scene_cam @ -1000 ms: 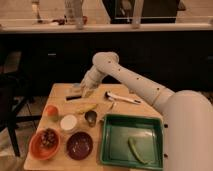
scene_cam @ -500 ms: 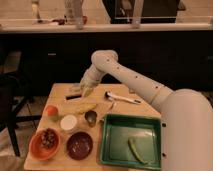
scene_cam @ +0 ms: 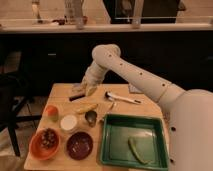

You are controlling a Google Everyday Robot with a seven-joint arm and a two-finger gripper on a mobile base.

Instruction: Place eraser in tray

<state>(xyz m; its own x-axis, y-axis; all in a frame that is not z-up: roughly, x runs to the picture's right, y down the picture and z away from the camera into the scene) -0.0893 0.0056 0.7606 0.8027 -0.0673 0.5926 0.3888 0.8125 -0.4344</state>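
Your gripper [scene_cam: 86, 90] is well up over the far-left part of the wooden table [scene_cam: 62, 95], at abt 11 o'clock from the table's centre. The white arm [scene_cam: 130, 70] reaches in from the robot body at 4 o'clock, bends at an elbow up top, then drops down-left to the wrist. The pincer is clamped on the eraser; you can't tell from this view whether it's wide or narrow. The eraser [scene_cam: 76, 97], a dark flat strip, is held in the gripper, above the table. It's outside the tray [scene_cam: 105, 142], the big green rectangular one w/ a raised rim at the near-right corner, roughly 5 o'clock from the eraser and well apart from it. Inside the tray you've got one pale greenish elongated item [scene_cam: 136, 150], lying toward its near-right side. A white-handled tool [scene_cam: 122, 99] lies at 3 o'clock of the gripper, betw. it and the table's right edge. At 6 o'clock of the gripper there's a yellowish item [scene_cam: 86, 108], then a small dark cup [scene_cam: 91, 117] just past it. Near-left you have an orange bowl [scene_cam: 44, 145] w/ dark contents and a maroon bowl [scene_cam: 80, 145] beside it at 3 o'clock. A white round lid-like thing [scene_cam: 68, 122] and a small orange-and-green item [scene_cam: 51, 111] sit at abt 12 o'clock of the bowls.
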